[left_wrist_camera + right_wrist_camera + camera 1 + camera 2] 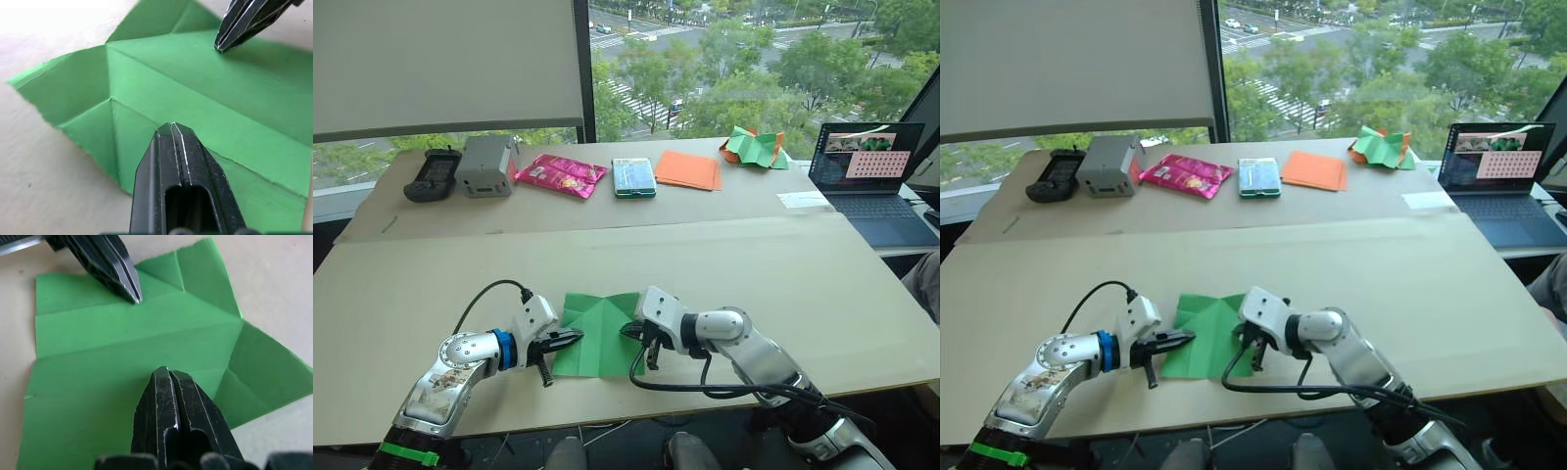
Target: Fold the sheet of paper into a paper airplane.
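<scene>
Lying low in the middle of the frame, the sheet of paper (597,333) has creases but no plane shape yet. The left gripper (570,338) and right gripper (636,331), both closed and empty, hover over its sides.

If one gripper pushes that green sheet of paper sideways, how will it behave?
The sheet of paper looks thin and creased, so it would probably buckle along a fold. It seems light and could slide on the smooth table. Its far flaps would likely flop.

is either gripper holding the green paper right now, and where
Neither holds it. Both the left gripper and right gripper are shut, tips over the flat sheet of paper.
</scene>
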